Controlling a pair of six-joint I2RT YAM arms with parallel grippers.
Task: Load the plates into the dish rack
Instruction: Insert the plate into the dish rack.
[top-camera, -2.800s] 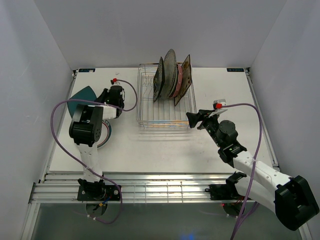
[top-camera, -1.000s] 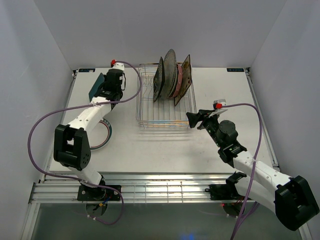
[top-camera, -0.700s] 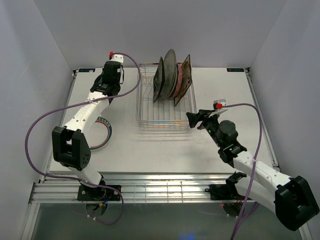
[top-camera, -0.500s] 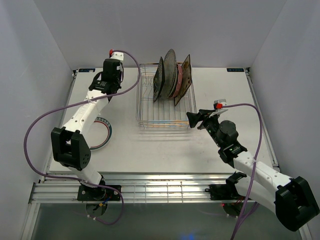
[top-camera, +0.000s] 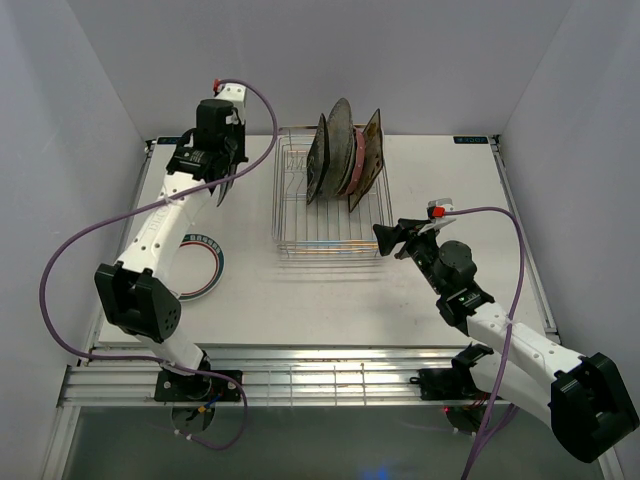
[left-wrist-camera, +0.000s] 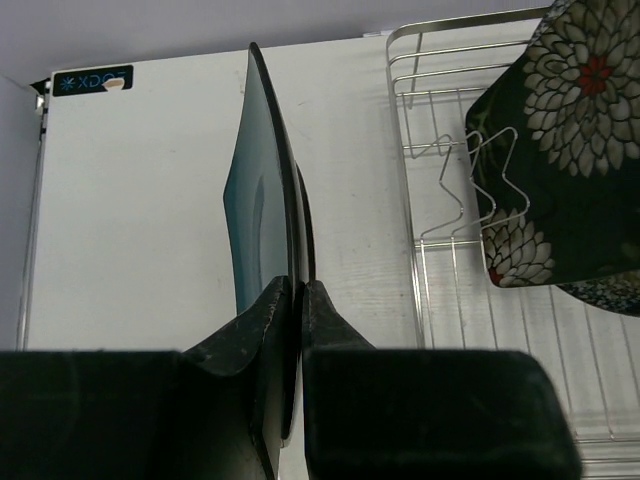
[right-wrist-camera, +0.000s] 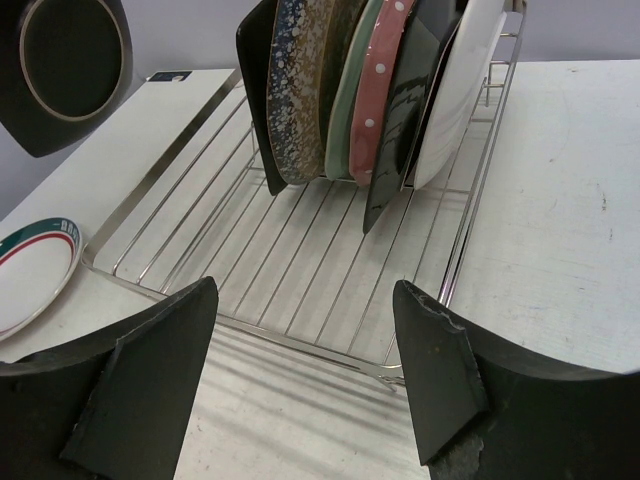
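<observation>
Left wrist view: the left hand (left-wrist-camera: 298, 288) pinches only the rim of the teal plate (left-wrist-camera: 250, 210), which could slip or clip the dish rack (left-wrist-camera: 455, 290).

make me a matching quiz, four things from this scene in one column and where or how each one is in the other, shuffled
1. teal plate
2. white teal-rimmed plate
3. black floral square plate
4. right tool

A. standing upright in the dish rack
B. open, holding nothing
C. clamped edge-on in the left tool
D. lying flat on the table

Pairs: 1-C, 2-D, 3-A, 4-B
</observation>
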